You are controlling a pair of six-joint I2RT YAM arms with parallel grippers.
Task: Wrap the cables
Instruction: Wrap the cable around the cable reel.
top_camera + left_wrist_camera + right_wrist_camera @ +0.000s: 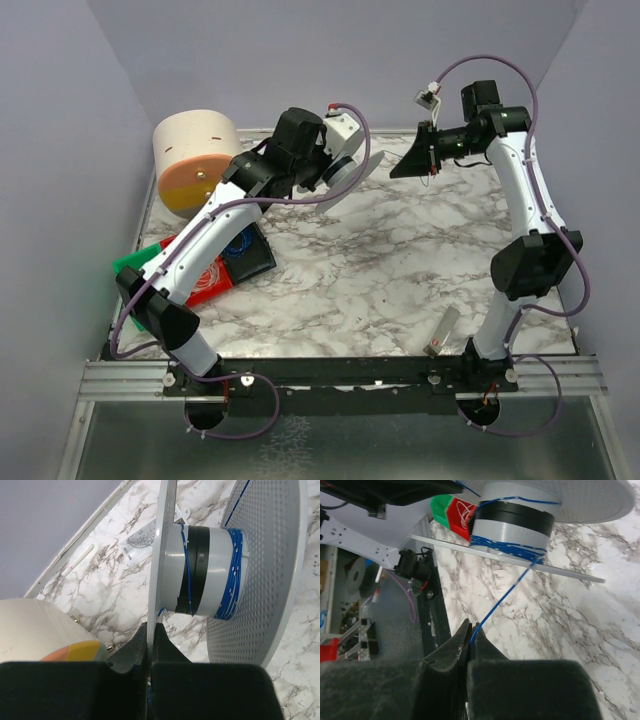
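Marble-patterned bench is seen between plain grey walls, and above its far half one thin blue cable is held. Part of the cable is wound in several turns round the grey hub of one spool. These turns are mostly packed next to the perforated flange, and a single turn crosses the one black band on the hub. The rest is stretched straight from the windings to the right pincer, whose fingers are pressed together on it. Two flanges are counted on the spool: the perforated one and a second flange, seen edge-on. The rim of that second flange is clamped between the closed fingers of the left pincer, so the spool is held off the bench. Two arms are in view, their pincers near each other. One large cream roll with an orange face is lying at the far left corner. One green tray is set at the left edge, and one protractor is laid flat on the marble.
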